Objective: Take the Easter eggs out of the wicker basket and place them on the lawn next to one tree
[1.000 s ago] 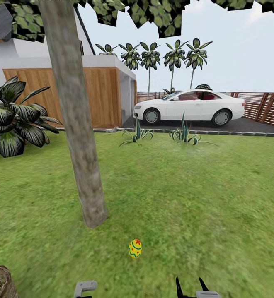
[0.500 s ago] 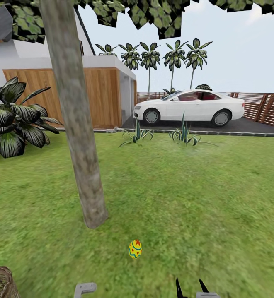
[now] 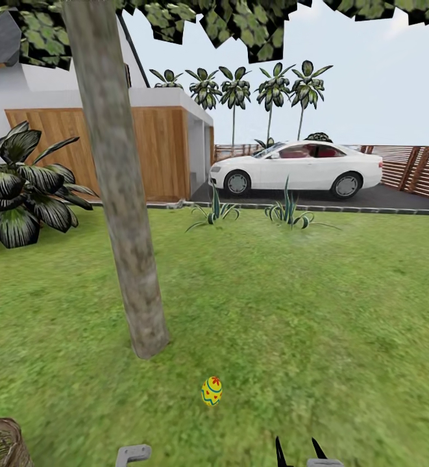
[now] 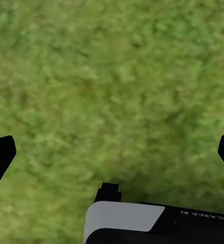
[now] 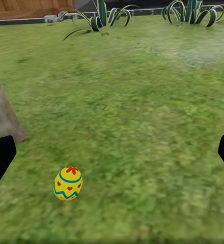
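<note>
At the near edge of the head view the right claw (image 3: pixel 300 449) shows two dark fingertips spread apart with nothing between them, and the left claw (image 4: pixel 112 152) hangs just as wide open over bare lawn (image 4: pixel 117 76). At the lower left corner sits the braided rim of the wicker basket (image 3: pixel 0 441); its inside is cut off, so whether eggs remain there cannot be told. Just ahead of the right claw one Easter egg (image 3: pixel 211 390) stands upright on the grass, near the foot of the tree (image 3: pixel 126 246). The main risk is the egg itself: it is round and unsupported, so a base turn or a low arm swing toward the basket could nudge it rolling away from the trunk. To the right the grass lies open and wide for turning; to the left the trunk and a broad-leaved plant (image 3: pixel 19 188) crowd the way. Farther off are spiky plants (image 3: pixel 289 214), a curb, and a white car (image 3: pixel 298 167).
</note>
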{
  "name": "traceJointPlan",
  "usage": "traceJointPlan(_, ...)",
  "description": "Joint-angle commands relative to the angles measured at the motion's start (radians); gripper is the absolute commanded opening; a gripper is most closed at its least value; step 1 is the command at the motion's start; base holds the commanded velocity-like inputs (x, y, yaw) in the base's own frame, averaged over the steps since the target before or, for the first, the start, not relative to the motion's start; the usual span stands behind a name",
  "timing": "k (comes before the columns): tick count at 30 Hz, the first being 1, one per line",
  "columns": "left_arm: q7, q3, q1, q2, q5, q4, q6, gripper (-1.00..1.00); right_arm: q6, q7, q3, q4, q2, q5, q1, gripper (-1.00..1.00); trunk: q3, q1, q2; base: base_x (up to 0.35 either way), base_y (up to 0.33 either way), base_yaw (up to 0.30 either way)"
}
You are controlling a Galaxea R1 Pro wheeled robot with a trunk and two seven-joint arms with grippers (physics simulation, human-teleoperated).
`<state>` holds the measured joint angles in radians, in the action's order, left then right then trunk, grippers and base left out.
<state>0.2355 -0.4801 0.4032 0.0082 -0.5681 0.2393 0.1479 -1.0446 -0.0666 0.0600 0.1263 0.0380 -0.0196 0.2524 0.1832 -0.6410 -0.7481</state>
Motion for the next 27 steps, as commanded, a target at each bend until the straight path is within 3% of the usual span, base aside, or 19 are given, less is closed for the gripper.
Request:
traceJointPlan(1,0.007,-0.008,0.0,0.001,-0.007,0.003,0.006,1.0,-0.003,-0.007,0.006,0.0,0.0,-0.002,0.001,1.0,-0.002,0.004,0.006,0.0,0.0,0.0)
traceJointPlan(5,0.007,-0.008,0.0,0.001,-0.007,0.003,0.005,1.0,-0.003,-0.007,0.006,-0.001,0.0,-0.002,0.001,1.0,-0.014,0.019,0.034,0.0,0.0,0.0)
traceJointPlan(27,0.008,0.0,0.007,-0.001,-0.007,0.006,0.006,1.0,-0.003,-0.01,0.007,-0.025,-0.001,-0.003,-0.001,1.0,-0.014,0.019,0.034,0.0,0.0,0.0)
